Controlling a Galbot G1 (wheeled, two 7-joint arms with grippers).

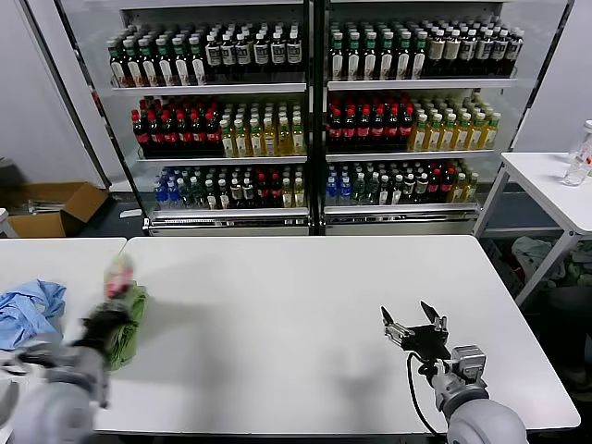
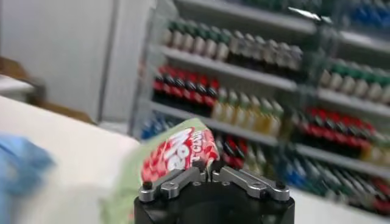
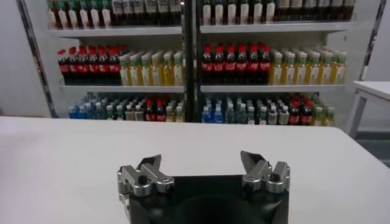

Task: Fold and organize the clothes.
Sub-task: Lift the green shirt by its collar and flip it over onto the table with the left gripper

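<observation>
The light green polo shirt (image 1: 128, 319) is bunched into a folded bundle at the left side of the white table (image 1: 305, 305), its red-and-white checkered print (image 1: 118, 274) on top. My left gripper (image 1: 104, 319) is shut on the shirt and holds it lifted. In the left wrist view the print (image 2: 180, 155) sits right above the closed gripper (image 2: 209, 173). My right gripper (image 1: 413, 326) is open and empty, low over the table at the front right; it also shows in the right wrist view (image 3: 203, 167).
A crumpled light blue cloth (image 1: 30, 310) lies on the adjoining table at the far left. Glass-door coolers full of bottles (image 1: 310, 111) stand behind. A second white table (image 1: 555, 185) is at the right, a cardboard box (image 1: 51, 205) on the floor at left.
</observation>
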